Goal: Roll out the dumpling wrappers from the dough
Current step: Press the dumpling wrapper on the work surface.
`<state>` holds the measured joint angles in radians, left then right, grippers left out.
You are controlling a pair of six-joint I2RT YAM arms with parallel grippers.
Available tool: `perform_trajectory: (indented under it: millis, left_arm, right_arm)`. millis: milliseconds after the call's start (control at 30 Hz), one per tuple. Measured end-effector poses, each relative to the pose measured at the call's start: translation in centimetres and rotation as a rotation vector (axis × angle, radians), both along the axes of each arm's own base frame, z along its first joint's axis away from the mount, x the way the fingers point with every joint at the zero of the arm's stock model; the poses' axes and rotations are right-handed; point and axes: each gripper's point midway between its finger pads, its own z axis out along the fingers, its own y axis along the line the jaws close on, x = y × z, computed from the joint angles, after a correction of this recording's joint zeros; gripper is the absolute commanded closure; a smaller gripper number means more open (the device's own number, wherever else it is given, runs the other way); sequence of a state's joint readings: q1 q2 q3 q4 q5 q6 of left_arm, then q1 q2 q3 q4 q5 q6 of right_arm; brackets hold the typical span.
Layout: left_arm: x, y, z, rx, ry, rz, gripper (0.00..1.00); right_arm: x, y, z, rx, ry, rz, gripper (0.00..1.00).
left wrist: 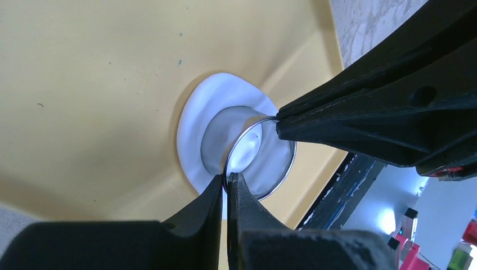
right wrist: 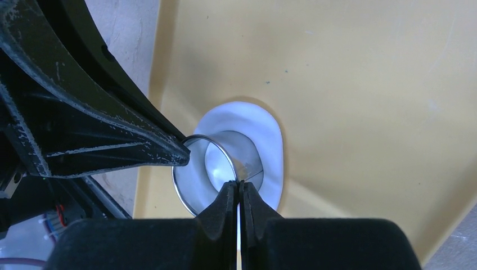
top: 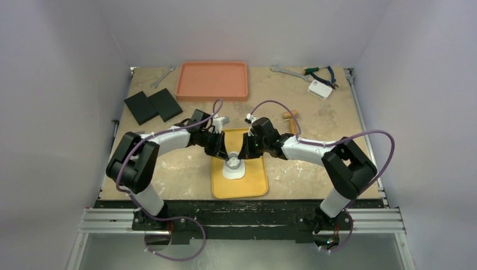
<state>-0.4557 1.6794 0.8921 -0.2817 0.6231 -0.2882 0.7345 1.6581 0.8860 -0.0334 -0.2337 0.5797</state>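
white dough sheet, pressed into a rough oval, low in the centre of the top view, flat on a yellow mat near the bottom edge of the table. on top of the sheet, a metal ring cutter, upright, lower edge down on the dough, with white visible through the opening in both wrist views. pinched on opposite sides of the rim: left gripper pressed together on the thin wall at lower centre of the left wrist view, right gripper likewise clamped on the wall at lower centre of the right wrist view, each pair of fingertips closed to a sliver with only metal between. judged as the cutting step, either mid-press or about to lift; cannot tell whether cut clean through. no separate dumpling wrappers to be seen anywhere on the mat, so nothing finished as far as shown: a first disc stamped at best, not freed. left to do, probably: lifting the ring, clearing the narrow surround of dough, then further discs if more dough turns up. little room on this sheet beyond one cut, by the look of the margin. further out, untouched: orange tray at upper centre, two black pads and a wrench at upper left, pliers and a small white box at upper right.
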Motion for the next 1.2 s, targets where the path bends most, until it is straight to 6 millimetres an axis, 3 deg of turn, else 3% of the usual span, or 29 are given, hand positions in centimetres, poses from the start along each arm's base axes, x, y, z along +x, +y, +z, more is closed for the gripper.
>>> perform_trajectory:
  millis: [467,1200]
  left_arm:
    - [-0.1,-0.1,-0.7,-0.027,0.060,0.006,1.00]
    - [-0.1,-0.2,-1.3,0.074,0.111,-0.104,1.00]
  right_arm:
    - [0.2,-0.2,-1.7,0.099,0.016,0.016,1.00]
    - [0.0,-0.2,-2.0,0.101,-0.011,0.021,1.00]
